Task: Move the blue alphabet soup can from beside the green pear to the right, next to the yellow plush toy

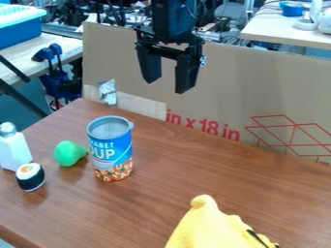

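A soup can (111,150) with a blue label and an open grey top stands upright on a brown wood-grain surface (161,193), left of the view's centre. At 1 o'clock from it, above and well apart, hangs the black gripper (165,84) of a robot arm (172,19), its fingers (187,72) pointing down, spread wide with nothing between them. Beside the can at 9 o'clock lies a rounded green object (67,153), its narrower end toward the can. Farther out at 9 o'clock, at the view's left edge, a white bottle (14,151) with a grey cap stands upright. At 8 o'clock, just beside the bottle, sits a toy sushi roll (30,177), black-sided with a white top and an orange centre. Between 4 and 5 o'clock, a yellow, soft-looking item (213,227) with black marks runs out of the lower edge of the view.

Behind the surface, a cardboard panel (226,72) stretches from 12 to 3 o'clock, bearing red print and, near 3 o'clock, a red line drawing (294,135). A crumpled silvery patch (108,92) shows on it at 12 o'clock. Beyond, at 11 o'clock, are blue clamps (49,53) and a blue bin (18,31); between 1 and 2 o'clock, a pale tabletop (271,31) holds a blue roll (292,8).
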Tool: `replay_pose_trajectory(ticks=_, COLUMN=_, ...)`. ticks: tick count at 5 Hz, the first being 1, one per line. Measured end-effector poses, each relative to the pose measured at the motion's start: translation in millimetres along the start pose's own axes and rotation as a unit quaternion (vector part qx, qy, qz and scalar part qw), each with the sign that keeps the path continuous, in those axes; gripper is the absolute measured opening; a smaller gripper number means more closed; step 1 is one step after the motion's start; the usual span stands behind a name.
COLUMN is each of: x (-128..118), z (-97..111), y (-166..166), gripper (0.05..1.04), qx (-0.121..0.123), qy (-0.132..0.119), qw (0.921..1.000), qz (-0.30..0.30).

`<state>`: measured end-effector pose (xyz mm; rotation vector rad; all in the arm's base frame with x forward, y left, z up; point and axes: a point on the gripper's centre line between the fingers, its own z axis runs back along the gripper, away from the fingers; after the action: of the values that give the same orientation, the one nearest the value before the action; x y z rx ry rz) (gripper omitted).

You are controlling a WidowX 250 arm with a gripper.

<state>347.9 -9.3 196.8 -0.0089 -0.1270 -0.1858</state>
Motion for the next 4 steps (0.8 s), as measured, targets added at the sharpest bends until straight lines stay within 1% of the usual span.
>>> replay_pose_trajectory(ticks=1, x=-1, z=-12, y=0, gripper=1.001, qx=-0.003, qy=0.019, qw=0.9998, qz=0.0)
replay_pose_trajectory(ticks=2, x=-5, z=-15, y=11, gripper=1.001, qx=-0.002, qy=0.029, qw=0.9996, qz=-0.007)
replay_pose_trajectory(ticks=3, x=-8, z=-14, y=35, gripper=1.001, qx=-0.012, qy=0.016, qw=0.9997, qz=-0.015)
replay_pose_trajectory(ticks=4, x=-15, z=-19, y=54, gripper=1.001, qx=-0.012, qy=0.016, qw=0.9997, qz=-0.012)
